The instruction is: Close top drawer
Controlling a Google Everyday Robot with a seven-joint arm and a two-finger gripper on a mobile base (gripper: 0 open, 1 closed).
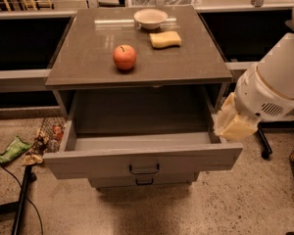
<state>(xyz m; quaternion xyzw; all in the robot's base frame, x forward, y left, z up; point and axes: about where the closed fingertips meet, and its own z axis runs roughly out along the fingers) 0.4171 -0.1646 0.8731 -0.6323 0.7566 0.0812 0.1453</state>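
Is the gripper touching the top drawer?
Cannot tell. In the camera view, the gripper overlaps the right wall of the top drawer; no contact or gap shows.

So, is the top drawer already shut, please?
No, the top drawer stands pulled out, with the claw beside its right front corner.

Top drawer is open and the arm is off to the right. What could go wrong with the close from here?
1. The gripper sits at the right front corner of the top drawer, away from its central handle; a push there may skew or jam it.
2. It looks close to the drawer's right side wall, so it could get pinched as the drawer slides in.
3. A hard shut might roll the apple on the countertop.
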